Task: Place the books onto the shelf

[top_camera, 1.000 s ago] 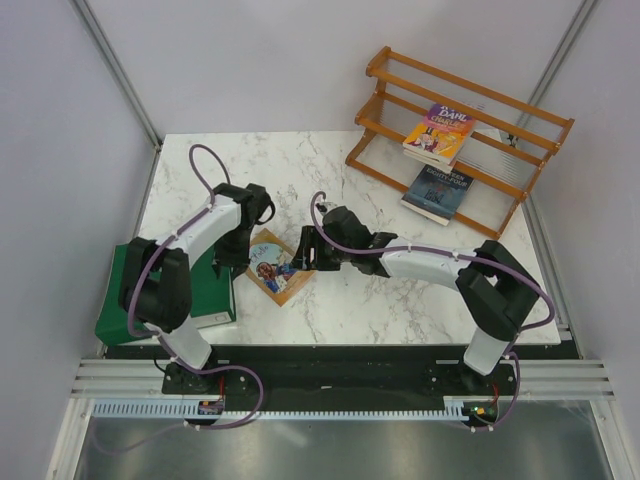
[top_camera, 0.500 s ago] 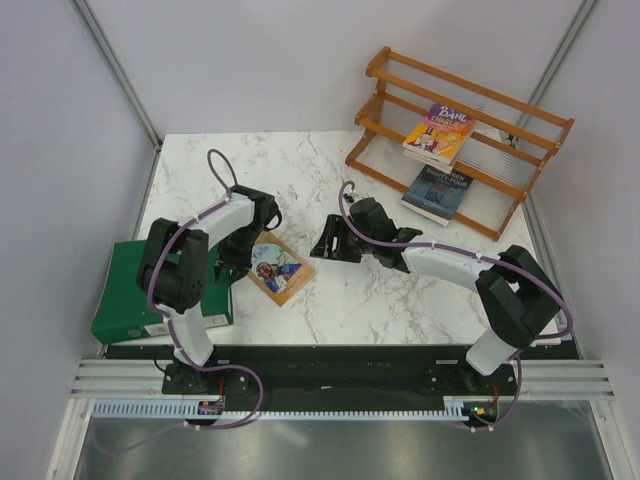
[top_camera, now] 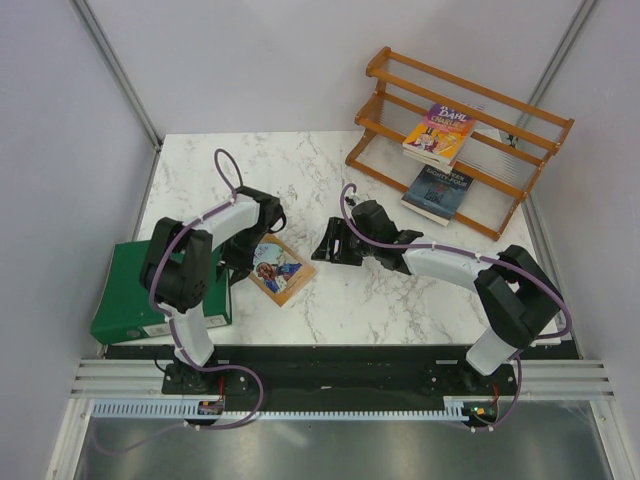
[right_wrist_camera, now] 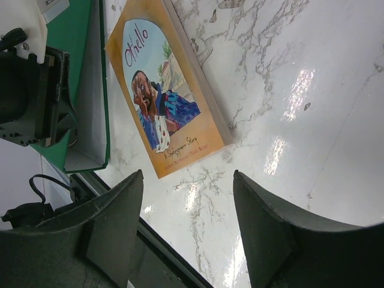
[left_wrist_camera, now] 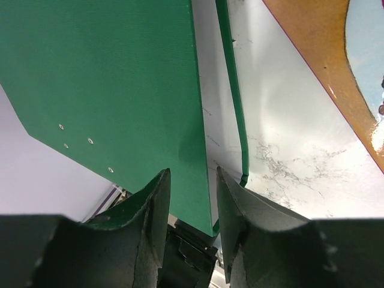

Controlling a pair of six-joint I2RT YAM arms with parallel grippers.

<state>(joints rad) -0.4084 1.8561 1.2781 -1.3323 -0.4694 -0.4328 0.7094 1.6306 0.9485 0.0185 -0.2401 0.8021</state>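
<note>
A tan book [top_camera: 278, 268] with a round cover picture lies flat on the marble table; the right wrist view shows it [right_wrist_camera: 165, 90] beyond the fingers. My right gripper [top_camera: 322, 248] [right_wrist_camera: 188, 174] hangs open just right of it, not touching, with only bare marble between its fingers. My left gripper [top_camera: 238, 265] [left_wrist_camera: 191, 174] points down at the gap between the book and the green binder [top_camera: 140, 300] [left_wrist_camera: 108, 78]. Its jaws stand apart with the corner of the binder's cover seen between them. The shelf [top_camera: 500, 102] at the back right holds a purple-and-yellow book [top_camera: 440, 133] and a dark blue book [top_camera: 437, 192].
The green binder [right_wrist_camera: 75, 36] overhangs the table's left front corner. Grey walls close in both sides and the back. The black rail with both arm bases runs along the near edge.
My right gripper has drawn back to the right, off the tan book's corner. The left arm has moved only a little, with its gripper staying by the book's left edge.
</note>
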